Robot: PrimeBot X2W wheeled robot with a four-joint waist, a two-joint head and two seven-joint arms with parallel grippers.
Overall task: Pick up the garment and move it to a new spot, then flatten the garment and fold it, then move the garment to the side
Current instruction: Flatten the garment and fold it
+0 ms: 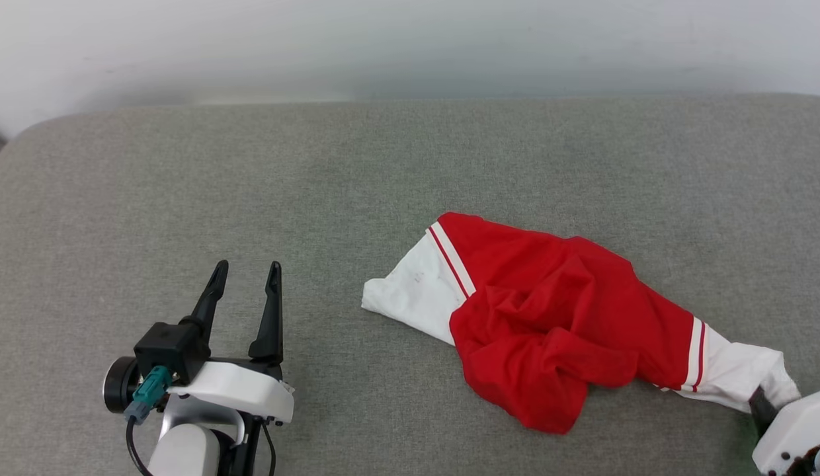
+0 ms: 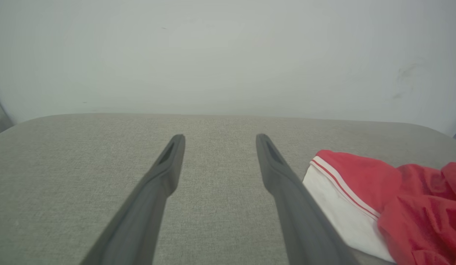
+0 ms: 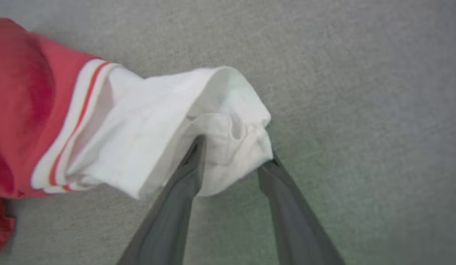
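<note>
Garment (image 1: pixel 555 324): crumpled red jersey on grey cushion (image 1: pixel 317 165), right of its middle.
Axis: sleeve to sleeve, slanting from cushion's middle toward its right front.
Progress: likely first pick-up; flattening, folding, setting aside remain.
Left gripper (image 1: pixel 246 268): fingers spread, empty, over cushion's left front.
Right gripper (image 3: pixel 233 151): fingers straddle white cuff (image 3: pixel 228 95); grip unclear.

The red garment (image 1: pixel 555 324) lies crumpled on grey upholstery (image 1: pixel 317 185), white sleeves splayed.
</note>
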